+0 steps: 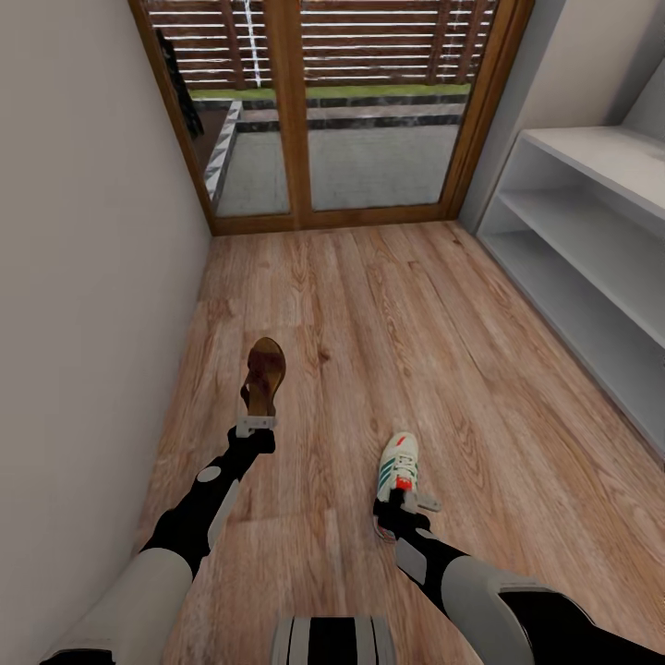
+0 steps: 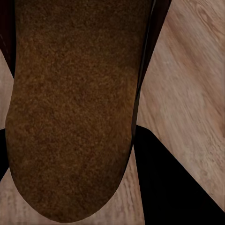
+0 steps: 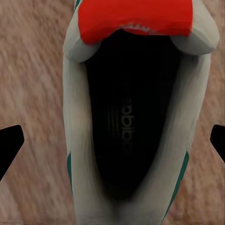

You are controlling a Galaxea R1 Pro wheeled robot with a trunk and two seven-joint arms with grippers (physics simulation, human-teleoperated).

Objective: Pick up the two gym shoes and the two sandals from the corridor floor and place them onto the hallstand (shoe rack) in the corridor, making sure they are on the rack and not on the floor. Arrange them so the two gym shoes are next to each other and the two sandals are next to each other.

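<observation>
A dark brown sandal [image 1: 264, 371] hangs above the corridor floor [image 1: 369, 305], tilted up with its footbed facing me, and my left gripper [image 1: 256, 426] is shut on its near end. Up close in the left wrist view, the sandal's rough brown sole [image 2: 70, 108] hides most of the floor. One white gym shoe [image 1: 398, 465] with green stripes and a red tongue patch lies toe-away on the planks. My right gripper [image 1: 407, 504] is at its heel and open. Its black fingertips [image 3: 10, 149] stand wide on either side of the gym shoe [image 3: 131, 140]. The hallstand [image 1: 591, 231] runs along the right wall.
A plain wall [image 1: 83, 277] closes the left side close to my left arm. A wood-framed glass door [image 1: 323, 120] ends the corridor ahead. Bare planks stretch between my arms and the hallstand's two open shelves.
</observation>
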